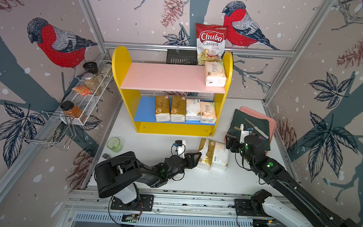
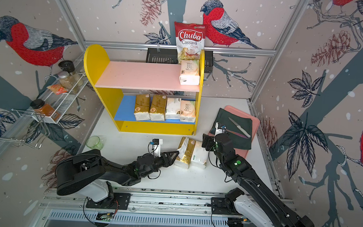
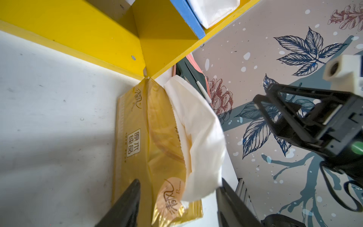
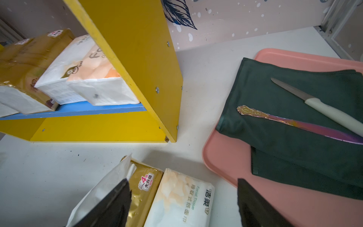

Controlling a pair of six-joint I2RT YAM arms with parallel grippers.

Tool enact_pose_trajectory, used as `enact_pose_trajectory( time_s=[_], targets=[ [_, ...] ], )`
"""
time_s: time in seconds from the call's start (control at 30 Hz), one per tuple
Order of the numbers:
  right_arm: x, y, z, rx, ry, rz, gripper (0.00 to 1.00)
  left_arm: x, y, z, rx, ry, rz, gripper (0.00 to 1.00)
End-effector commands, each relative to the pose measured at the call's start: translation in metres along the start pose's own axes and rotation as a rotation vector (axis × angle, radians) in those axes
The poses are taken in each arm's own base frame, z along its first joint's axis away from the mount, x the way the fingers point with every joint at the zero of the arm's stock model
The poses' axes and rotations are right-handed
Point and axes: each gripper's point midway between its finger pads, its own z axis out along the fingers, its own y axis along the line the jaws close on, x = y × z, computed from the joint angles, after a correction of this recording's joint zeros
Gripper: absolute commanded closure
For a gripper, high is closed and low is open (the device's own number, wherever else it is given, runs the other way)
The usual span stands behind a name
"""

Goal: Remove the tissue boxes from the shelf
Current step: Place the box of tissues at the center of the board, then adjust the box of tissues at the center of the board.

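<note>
Tissue boxes (image 1: 192, 110): the two nearest me, a gold pack (image 1: 205, 155) and a white pack (image 1: 220, 157), lie side by side on the table (image 1: 153, 142). My left gripper (image 3: 179, 179) straddles the gold pack's end with its jaws parted. My right gripper (image 4: 182, 179) hangs wide and empty. A loose tissue (image 3: 196, 127) beside my finger could snag and drag that pack. Farther off on the shelf (image 1: 121, 58), four packs (image 1: 177, 108) fill the blue lower board (image 1: 144, 109). One Face pack (image 1: 215, 74) sits on the pink upper board (image 1: 163, 77), where a careless reach might topple the chips bag (image 1: 210, 42) behind it.

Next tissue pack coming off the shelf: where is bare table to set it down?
Bare white table lies between the yellow shelf, the green glass cup and the left gripper; another strip runs along the metal rail. Crowded on the right: gold foil pack, white pack, right gripper, pink tray.
</note>
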Motion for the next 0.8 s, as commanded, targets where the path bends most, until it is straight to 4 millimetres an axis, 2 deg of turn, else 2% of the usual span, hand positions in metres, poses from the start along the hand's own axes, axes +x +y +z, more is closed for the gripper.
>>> enact_pose_trajectory(
  time_s=[0.0,0.13,0.33,0.47,0.57,0.7,0.77],
  targets=[
    [0.011,-0.002,0.007,-0.039,0.059,0.068,0.14,-0.016,-0.003,-0.002,-0.089,-0.027,0.096,0.38],
    [0.026,-0.017,0.020,-0.037,0.123,0.178,0.14,-0.054,-0.038,-0.013,-0.183,-0.086,0.259,0.37],
    [0.064,-0.022,0.044,-0.057,0.264,0.269,0.14,-0.106,-0.076,-0.047,-0.210,-0.190,0.338,0.35],
    [0.075,-0.012,0.060,-0.119,0.326,0.289,0.14,-0.133,-0.102,-0.065,-0.220,-0.229,0.384,0.32],
    [0.076,0.000,0.067,-0.176,0.354,0.295,0.14,-0.155,-0.124,-0.076,-0.233,-0.252,0.429,0.27],
    [0.070,0.017,0.071,-0.263,0.356,0.301,0.14,-0.183,-0.156,-0.091,-0.212,-0.307,0.472,0.25],
    [0.076,0.020,0.076,-0.270,0.384,0.305,0.14,-0.197,-0.173,-0.099,-0.201,-0.340,0.488,0.24]
  ],
)
